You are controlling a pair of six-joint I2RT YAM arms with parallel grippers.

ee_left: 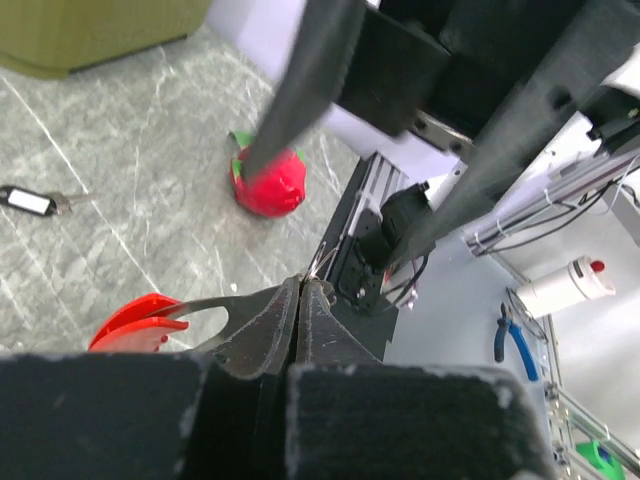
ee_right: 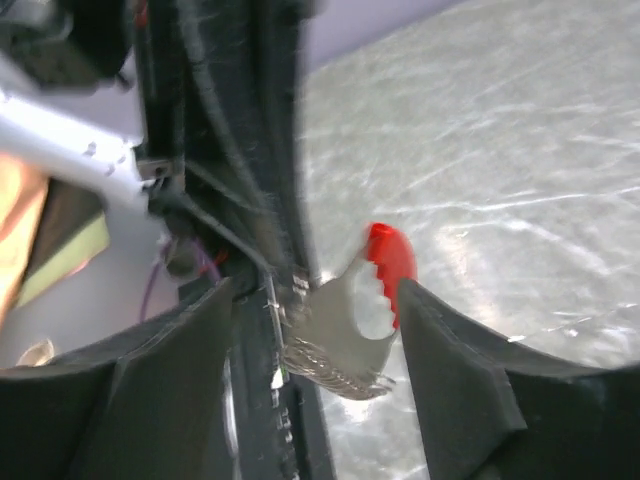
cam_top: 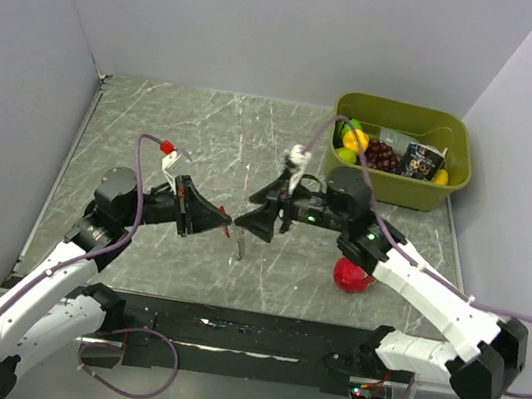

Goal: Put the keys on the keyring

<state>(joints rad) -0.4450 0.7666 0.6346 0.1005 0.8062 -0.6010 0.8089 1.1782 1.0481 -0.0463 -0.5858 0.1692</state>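
Left gripper (ee_left: 302, 288) pinches the keys (ee_left: 140, 320) edgewise (above table (cam_top: 206, 129)).

The left gripper (cam_top: 227, 222) and right gripper (cam_top: 245, 214) meet over the middle of the table (cam_top: 157, 122), the keys (cam_top: 238, 243) hanging between them. A green bin (cam_top: 402, 107) fills the far right corner; a red toy fruit (cam_top: 352, 276) lies toward the near edge. The far left corner is open.

Grey surface (cam_top: 206, 129) veined with thin white lines; keys (ee_left: 140, 322) red and silvery; fruit (ee_left: 272, 185) red (green leaves); bin (cam_top: 402, 107) olive green.
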